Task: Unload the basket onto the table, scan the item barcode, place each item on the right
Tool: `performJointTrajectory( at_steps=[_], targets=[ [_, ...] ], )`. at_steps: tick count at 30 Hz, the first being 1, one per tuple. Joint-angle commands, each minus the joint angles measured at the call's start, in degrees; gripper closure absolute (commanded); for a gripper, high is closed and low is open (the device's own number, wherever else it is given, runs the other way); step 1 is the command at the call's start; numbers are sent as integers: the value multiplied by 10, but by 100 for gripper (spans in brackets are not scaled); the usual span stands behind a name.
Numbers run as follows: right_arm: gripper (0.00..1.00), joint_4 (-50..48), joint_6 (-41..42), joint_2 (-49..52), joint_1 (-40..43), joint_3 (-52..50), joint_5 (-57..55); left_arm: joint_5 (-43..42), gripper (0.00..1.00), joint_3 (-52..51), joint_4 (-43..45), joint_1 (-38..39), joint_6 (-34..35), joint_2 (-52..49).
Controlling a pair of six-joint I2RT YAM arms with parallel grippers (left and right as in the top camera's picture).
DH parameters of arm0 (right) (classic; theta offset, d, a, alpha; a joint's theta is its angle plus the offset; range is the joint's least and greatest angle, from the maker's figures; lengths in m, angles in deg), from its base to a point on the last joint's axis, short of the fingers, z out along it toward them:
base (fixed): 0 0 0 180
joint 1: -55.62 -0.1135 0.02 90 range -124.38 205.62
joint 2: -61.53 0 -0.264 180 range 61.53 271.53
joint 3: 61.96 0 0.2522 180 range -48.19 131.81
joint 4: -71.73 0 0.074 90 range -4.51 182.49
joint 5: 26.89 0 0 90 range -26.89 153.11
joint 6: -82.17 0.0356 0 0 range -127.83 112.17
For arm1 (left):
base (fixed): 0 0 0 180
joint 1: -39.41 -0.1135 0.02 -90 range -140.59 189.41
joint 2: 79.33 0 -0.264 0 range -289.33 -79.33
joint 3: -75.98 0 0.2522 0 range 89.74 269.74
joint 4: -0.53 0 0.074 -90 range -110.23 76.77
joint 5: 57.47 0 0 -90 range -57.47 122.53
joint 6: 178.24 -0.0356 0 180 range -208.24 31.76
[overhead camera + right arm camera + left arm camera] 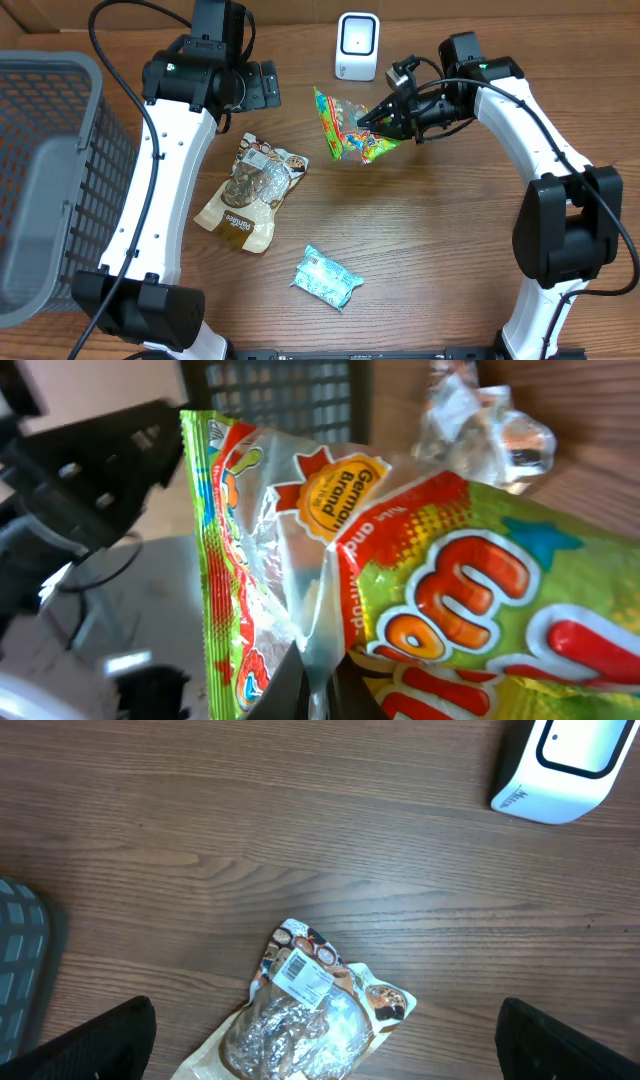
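Green, red and yellow plastic is pinched between the pressed-together jaws of the right gripper (378, 117). The candy bag (345, 132) is gripped at one edge and hangs tilted, apparently off the wood, just in front of the white barcode scanner (357, 46) and slightly to its left. In the right wrist view the dark fingertips (345, 685) close on a fold of clear film at the bottom, and the bag's printed face (430, 580) fills most of the picture.

The left gripper (258, 88) stands with its jaws spread wide and nothing between them. It hovers over bare table near the back edge, left of the scanner. Its wrist camera looks down on a brown snack pouch (310, 1020) lying flat with a white label facing up.

Further out, the wood-grain table (440, 250) also carries a teal packet (327, 277) near the front — well apart from the pouch. A grey mesh basket (50, 180) sits at the far left. Beyond the table's back edge a pale tan strip shows.

The right arm rises from its base at the front right, bends at the elbow and reaches inward toward the middle. The left arm runs from the front left straight toward the back, its wrist turned to the right.
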Motion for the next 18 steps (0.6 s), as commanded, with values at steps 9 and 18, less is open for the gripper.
performJointTrajectory(
  at_steps=[9, 18],
  targets=[
    [96, 101, 30, -4, -22, 12, -327, 3, 0, 9, 0, -2, -13, 9],
    [51, 125, -57, -4, -67, 15, -446, 3, 0, 9, 0, -2, -13, 8]
  ],
)
